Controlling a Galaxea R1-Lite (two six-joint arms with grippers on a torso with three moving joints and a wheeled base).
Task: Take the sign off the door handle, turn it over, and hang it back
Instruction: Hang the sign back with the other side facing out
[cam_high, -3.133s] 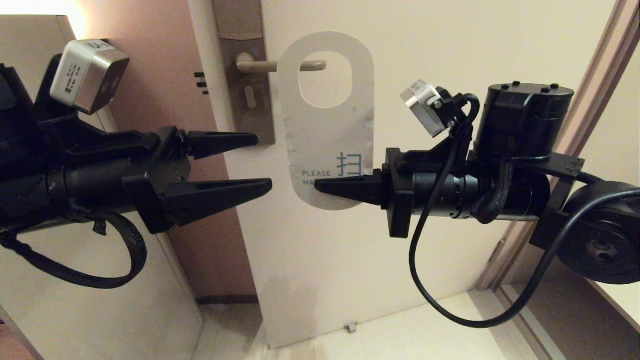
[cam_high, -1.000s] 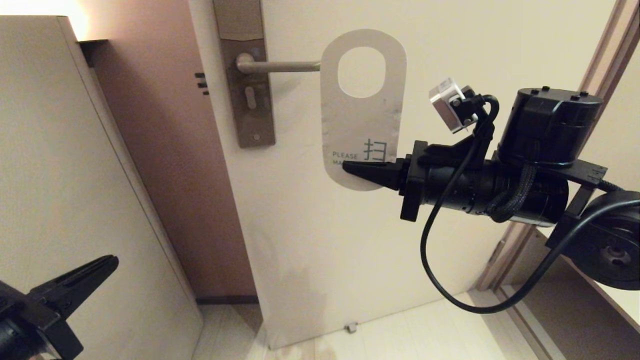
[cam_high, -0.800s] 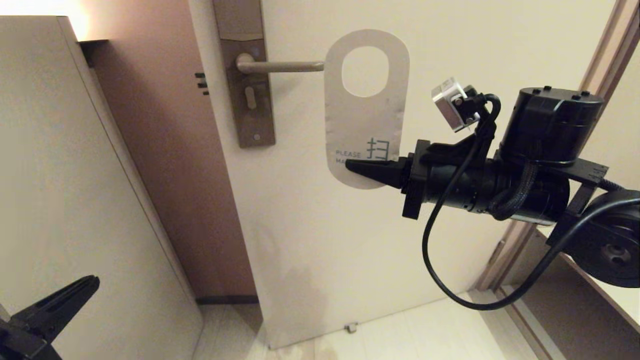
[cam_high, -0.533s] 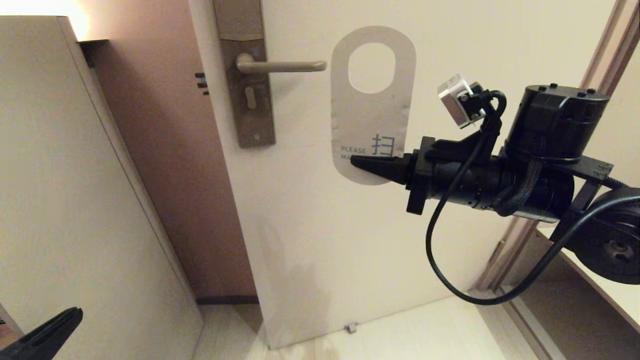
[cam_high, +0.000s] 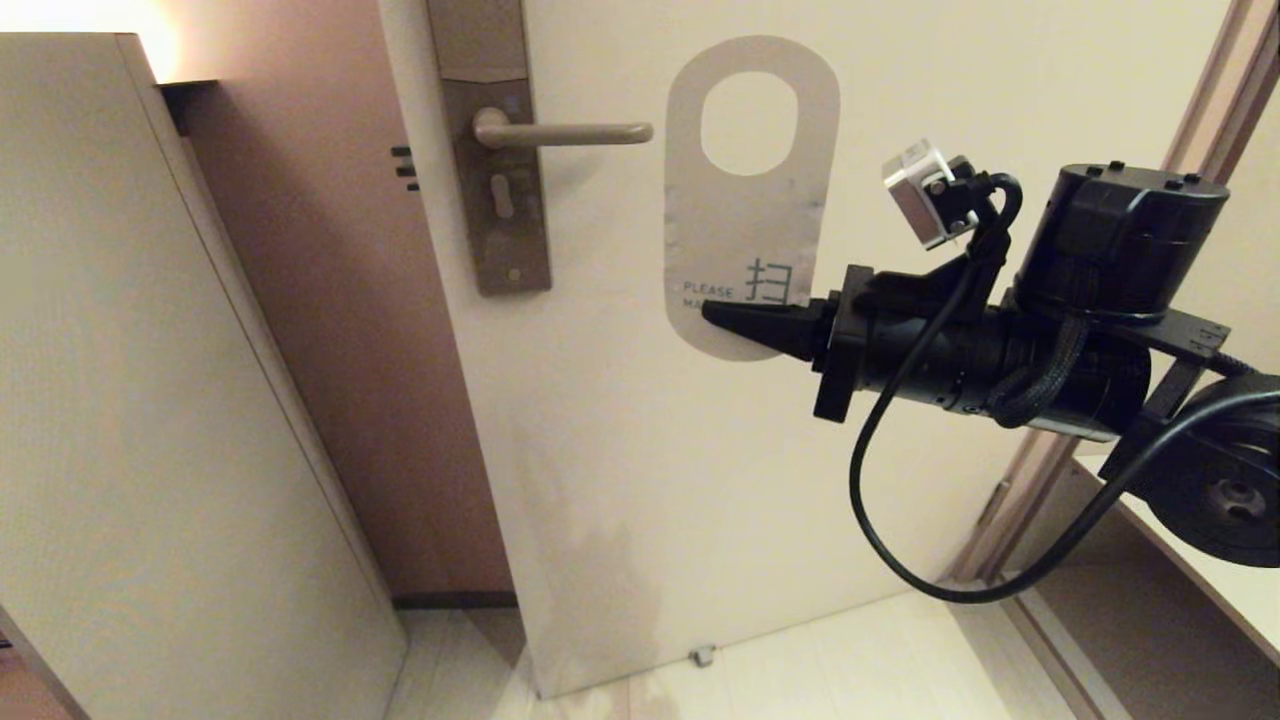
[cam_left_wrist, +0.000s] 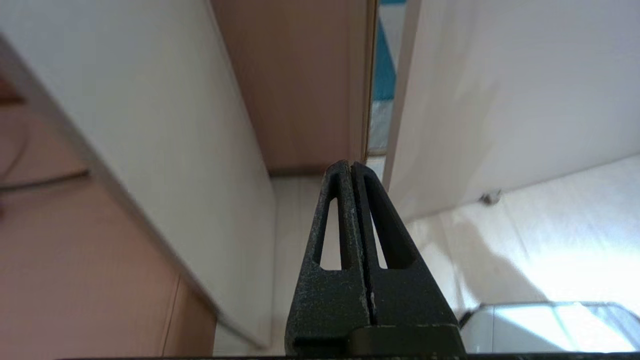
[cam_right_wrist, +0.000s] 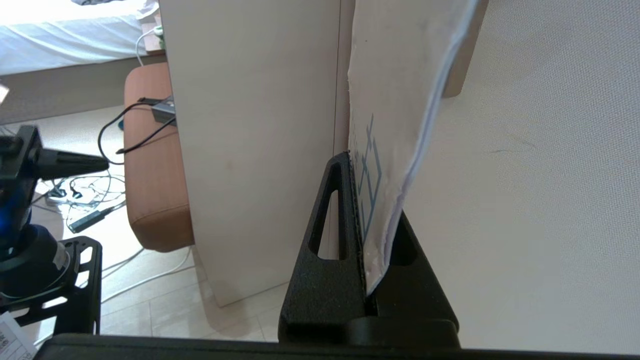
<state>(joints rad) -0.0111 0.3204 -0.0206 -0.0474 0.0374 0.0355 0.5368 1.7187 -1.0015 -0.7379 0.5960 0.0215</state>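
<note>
Nearest the camera: right arm comes in from the right edge of the head view, black wrist body with a looped cable and a small silver camera block on top. Right claw (cam_high: 715, 312) points left, its two fingers pressed together on the lower rounded end of the sign (cam_high: 750, 230), clamped flat on the card. Right wrist view confirms it: the card's edge sits between the black fingers (cam_right_wrist: 330, 235), with blue-green print on the side facing the near finger.

Sign held upright against the door (cam_high: 900, 90), pale side toward the camera, "PLEASE" and a large teal character readable just above the claw. Its oval hole shows only door behind it. The sign is off the door handle (cam_high: 560, 131), just beside the lever's rounded tip and a little to the right of it, not touching as far as can be seen.

Handle is level, on a tall narrow plate (cam_high: 495, 150) near the door's left edge, with a small keyhole below the lever.

Left claw (cam_left_wrist: 351, 170) out of the head view. Left wrist view shows its fingers closed tip to tip with nothing between, pointed at the floor (cam_left_wrist: 550, 215) by the door's lower edge.

Farther left: a pale cabinet panel (cam_high: 150, 400) and a brown wall recess behind it
</note>
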